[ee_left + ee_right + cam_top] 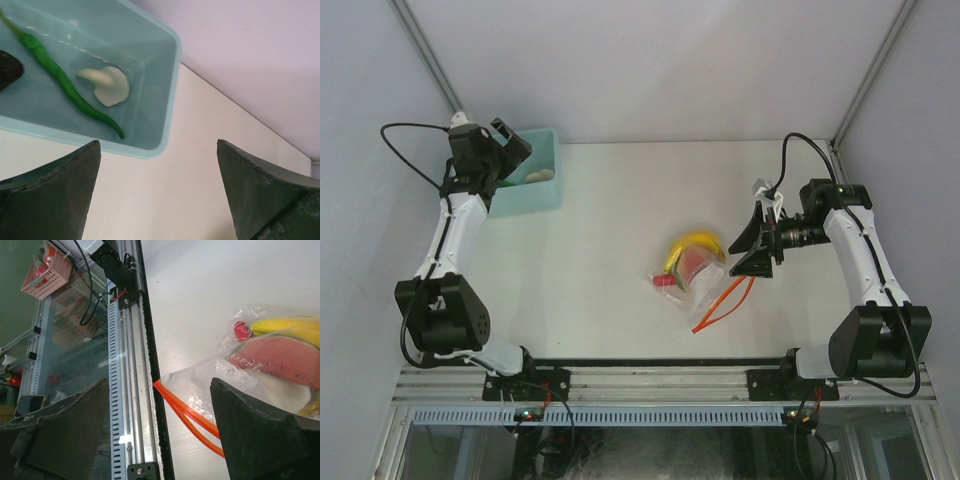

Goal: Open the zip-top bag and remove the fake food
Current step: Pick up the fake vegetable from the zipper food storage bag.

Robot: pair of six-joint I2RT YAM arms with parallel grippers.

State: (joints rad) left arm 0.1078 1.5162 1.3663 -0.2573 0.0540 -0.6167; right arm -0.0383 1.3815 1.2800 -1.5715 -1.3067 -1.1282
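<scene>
**Bag lies just left of the right end effector, mouth turned toward it**

The zip-top bag (705, 285) is seen flat on the desk (610, 220), right of centre. The fake food left inside, a banana (692, 243) and red pieces, is bunched at its far-left end. The orange zip strip (725, 300) runs diagonally along the near-right edge, its upper end just beside the right end effector (748, 250). That end effector is spread and holds nothing. The left end effector (510, 140), also spread wide and empty, is held well apart over the teal bin (558, 165), where a green piece (65, 85) and a whitish piece (107, 85) lie. The right arm is judged far better placed for the strip.
</scene>
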